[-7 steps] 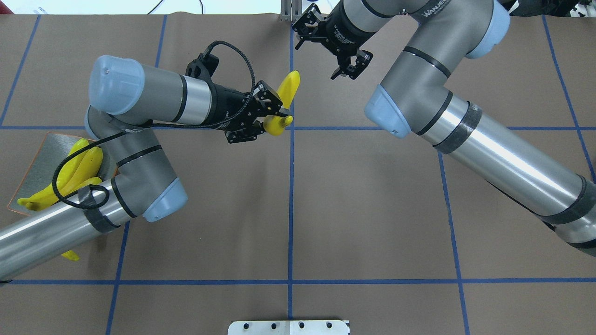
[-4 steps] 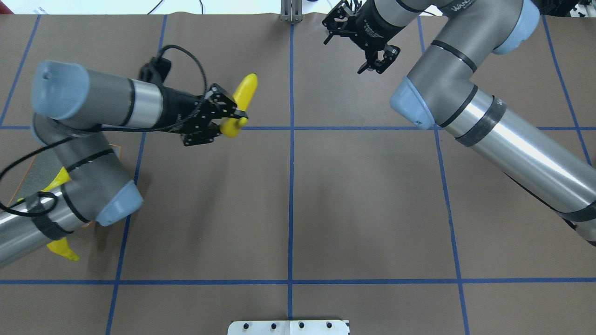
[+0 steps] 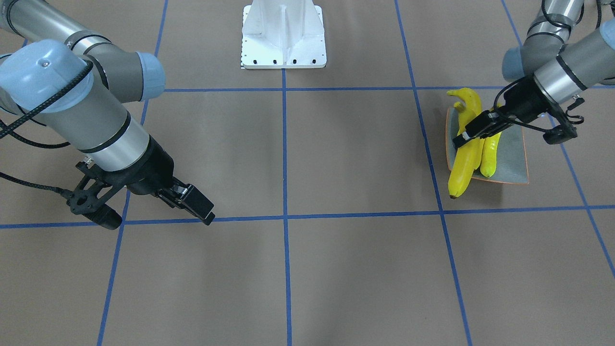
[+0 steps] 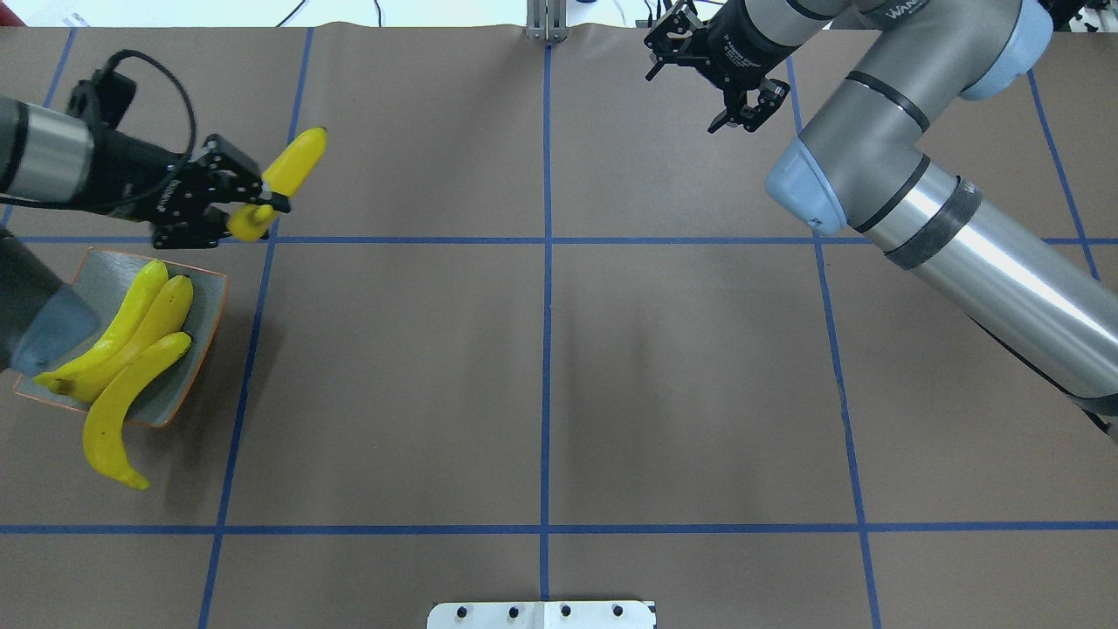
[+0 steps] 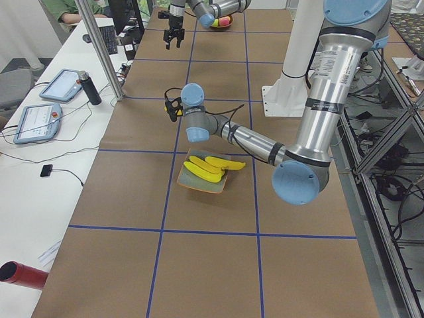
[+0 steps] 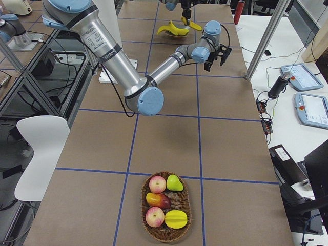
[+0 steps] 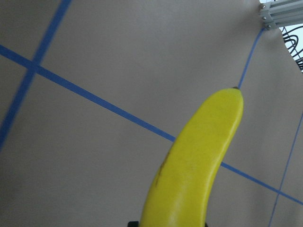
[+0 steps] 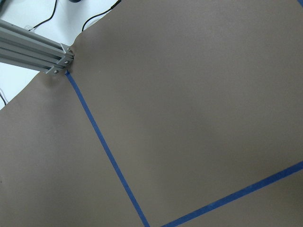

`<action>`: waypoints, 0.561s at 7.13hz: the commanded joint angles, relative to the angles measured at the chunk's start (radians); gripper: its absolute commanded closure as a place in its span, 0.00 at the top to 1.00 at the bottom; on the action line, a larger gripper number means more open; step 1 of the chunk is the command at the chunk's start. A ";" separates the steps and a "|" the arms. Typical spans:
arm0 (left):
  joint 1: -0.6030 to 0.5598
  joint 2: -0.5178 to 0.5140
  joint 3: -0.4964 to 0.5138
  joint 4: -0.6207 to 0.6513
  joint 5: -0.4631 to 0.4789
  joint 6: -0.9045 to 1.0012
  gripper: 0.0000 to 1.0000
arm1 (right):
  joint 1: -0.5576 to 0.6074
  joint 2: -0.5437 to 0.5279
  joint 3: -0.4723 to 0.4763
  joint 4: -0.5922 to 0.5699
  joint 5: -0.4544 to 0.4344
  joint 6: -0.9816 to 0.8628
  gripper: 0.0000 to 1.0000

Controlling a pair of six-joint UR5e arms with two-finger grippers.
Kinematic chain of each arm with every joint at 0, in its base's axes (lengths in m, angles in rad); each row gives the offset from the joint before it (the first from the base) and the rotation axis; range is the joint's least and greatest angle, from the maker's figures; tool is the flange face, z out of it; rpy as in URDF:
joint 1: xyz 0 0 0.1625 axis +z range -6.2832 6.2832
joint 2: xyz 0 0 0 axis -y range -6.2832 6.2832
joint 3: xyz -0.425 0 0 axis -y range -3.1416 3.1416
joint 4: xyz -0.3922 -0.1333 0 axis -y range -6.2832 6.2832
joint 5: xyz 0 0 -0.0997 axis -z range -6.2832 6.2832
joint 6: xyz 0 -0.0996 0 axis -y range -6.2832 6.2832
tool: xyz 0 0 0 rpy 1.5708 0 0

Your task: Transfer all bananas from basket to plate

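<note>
My left gripper [image 4: 260, 210] is shut on a yellow banana [image 4: 295, 159] near its stem end and holds it above the table, just beyond the far edge of the plate [image 4: 103, 269]. The left wrist view shows this banana [image 7: 199, 161] pointing out over the brown table. The square grey plate with an orange rim holds three bananas [image 4: 131, 341]; one of them hangs over the near edge. In the front view the left gripper [image 3: 463, 138] and its banana [image 3: 460, 170] overlap the plate [image 3: 511, 158]. My right gripper [image 4: 742, 109] is open and empty at the far right.
A wicker basket [image 6: 145, 225] with apples, a pear and other fruit, no bananas, stands at the table's right end. A white mount base [image 4: 541, 614] sits at the near edge, a metal post [image 4: 541, 26] at the far edge.
My left arm has swung left with the banana, from the table's centre line to just beyond the plate. My right arm has drawn back towards the far right, gripper still empty.
</note>
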 commanded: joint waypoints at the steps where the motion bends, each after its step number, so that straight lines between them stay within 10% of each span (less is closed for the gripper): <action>1: -0.016 0.100 0.021 -0.004 -0.020 0.164 0.00 | -0.001 -0.006 -0.004 0.001 0.000 -0.011 1.00; 4: -0.078 0.123 0.126 -0.013 -0.103 0.388 0.00 | -0.002 -0.009 -0.004 0.001 -0.002 -0.011 1.00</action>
